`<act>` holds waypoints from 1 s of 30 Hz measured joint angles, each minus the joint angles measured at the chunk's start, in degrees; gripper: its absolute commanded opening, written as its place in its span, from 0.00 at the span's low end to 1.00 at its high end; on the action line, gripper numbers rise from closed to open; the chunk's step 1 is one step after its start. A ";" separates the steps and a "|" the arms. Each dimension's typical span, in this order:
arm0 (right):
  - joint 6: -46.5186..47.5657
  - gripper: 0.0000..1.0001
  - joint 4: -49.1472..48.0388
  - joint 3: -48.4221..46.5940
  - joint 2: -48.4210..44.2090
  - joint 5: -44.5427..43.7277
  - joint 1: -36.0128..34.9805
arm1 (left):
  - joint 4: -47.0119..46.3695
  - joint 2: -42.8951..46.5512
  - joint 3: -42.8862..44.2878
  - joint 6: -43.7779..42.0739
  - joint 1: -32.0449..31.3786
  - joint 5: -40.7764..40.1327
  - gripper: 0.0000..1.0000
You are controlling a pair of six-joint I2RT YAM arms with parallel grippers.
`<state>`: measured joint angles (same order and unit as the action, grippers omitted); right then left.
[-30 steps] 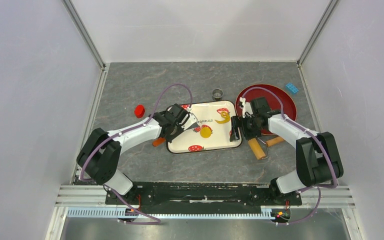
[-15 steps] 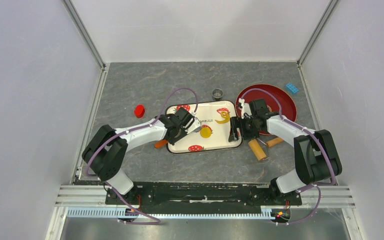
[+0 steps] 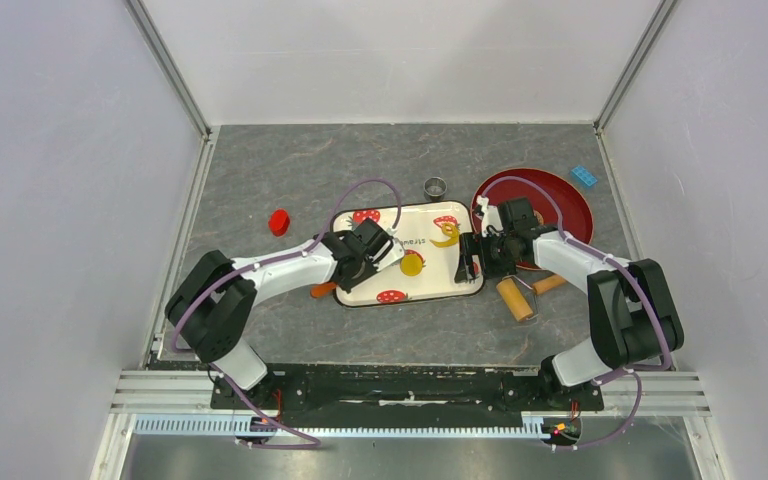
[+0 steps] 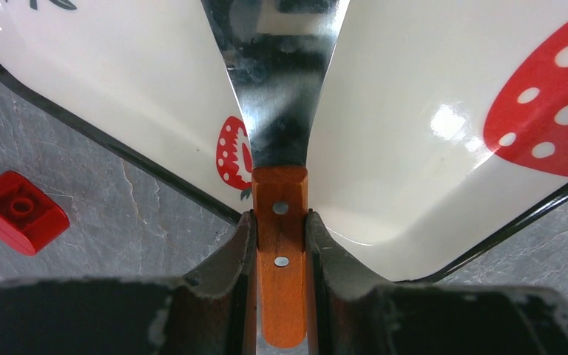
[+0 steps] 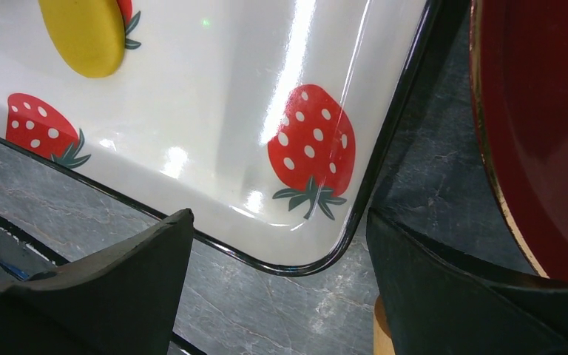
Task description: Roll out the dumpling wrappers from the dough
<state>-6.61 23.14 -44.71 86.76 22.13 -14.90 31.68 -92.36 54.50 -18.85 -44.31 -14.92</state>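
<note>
1. Two small shifts in the last second: the left arm has swung further in over the left end of the tray. The steel blade of its spatula now points at the dumpling wrapper from just beside it, where before it hung farther back.
2. The left gripper is clamped on the spatula's orange wooden handle, a jaw pressed to each side (the wrist camera shows it plainly, rivets and all).
3. The right gripper has hardly stirred. Its jaws stand wide, straddling the tray's near right corner, and I can see nothing pinched between them.
4. My reading is that rolling and cutting are finished for this piece. The step in hand looks like sliding the blade under the wrapper to lift it, perhaps to the red plate. The right arm seems placed to steady the tray.
5. The wrapper lies flat near the middle of the tray. A crescent scrap of dough sits toward the far right corner, well apart from the blade.
6. Counted:
   - one wrapper and one scrap;
   - one tray, one spatula and one red plate;
   - one wooden roller on the table just right of the tray;
   - one metal ring cutter beyond the tray;
   - two blocks, a red block and a blue block.
</note>
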 measured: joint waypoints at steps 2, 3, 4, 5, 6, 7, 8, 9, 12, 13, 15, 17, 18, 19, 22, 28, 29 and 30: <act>-0.04 0.88 -0.35 0.13 0.00 0.31 0.00 | 0.15 0.02 0.00 0.00 -0.33 -0.04 0.02; -0.09 0.89 -0.48 0.20 0.00 0.37 0.00 | 0.22 0.04 0.00 0.00 -0.42 -0.04 0.02; -0.15 0.89 -0.61 0.24 0.00 0.46 0.00 | 0.31 0.13 0.00 0.00 -0.46 -0.04 0.02; -0.24 0.89 -0.85 0.33 0.00 0.61 0.00 | 0.44 0.28 0.00 0.00 -0.50 -0.02 0.02; -0.26 0.89 -1.03 0.37 0.00 0.74 0.00 | 0.52 0.50 0.00 -0.02 -0.52 -0.02 0.02; -0.28 0.89 -1.22 0.44 0.00 0.87 0.00 | 0.72 0.74 0.00 -0.02 -0.52 0.02 0.02; -0.31 0.89 -1.33 0.48 0.00 0.98 0.00 | 0.94 1.05 0.00 -0.02 -0.55 0.13 0.02; -0.31 0.89 -1.40 0.48 0.00 1.07 0.00 | 1.09 1.29 0.00 -0.02 -0.57 0.28 0.02; -0.37 0.90 -1.60 0.50 0.00 1.29 -0.02 | 1.36 1.44 0.00 -0.02 -0.55 0.55 0.02; -0.44 0.91 -1.66 0.50 0.00 1.40 0.00 | 1.46 1.44 0.00 -0.04 -0.55 0.68 0.02; -0.48 0.92 -1.73 0.50 0.00 1.55 0.00 | 1.62 1.44 0.00 -0.02 -0.55 1.14 0.02; -0.50 0.93 -1.75 0.50 0.00 1.68 -0.02 | 1.77 1.44 0.00 -0.02 -0.55 1.66 0.02; -0.50 0.93 -1.77 0.50 0.00 1.79 -0.02 | 1.84 1.44 0.00 -0.02 -0.55 1.92 0.02; -0.55 0.93 -1.84 0.55 0.00 1.84 -0.02 | 1.90 1.44 0.00 -0.02 -0.55 2.08 0.02; -0.85 0.95 -2.19 0.68 -0.02 2.05 0.00 | 2.05 1.46 0.00 -0.02 -0.55 2.84 0.02; -0.90 0.98 -2.67 1.03 -0.31 2.51 0.00 | 3.08 1.25 0.72 0.00 -0.55 4.46 0.02; -0.87 0.98 -2.78 1.14 -0.39 2.58 0.00 | 3.41 1.03 1.09 0.00 -0.55 4.59 0.02; -0.90 0.98 -2.91 1.25 -0.48 2.62 0.00 | 3.78 0.72 1.57 0.00 -0.55 4.72 0.02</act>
<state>-7.51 20.23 -43.46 86.28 24.75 -14.90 35.46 -91.64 56.07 -18.85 -44.86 -10.20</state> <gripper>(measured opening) 0.972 0.270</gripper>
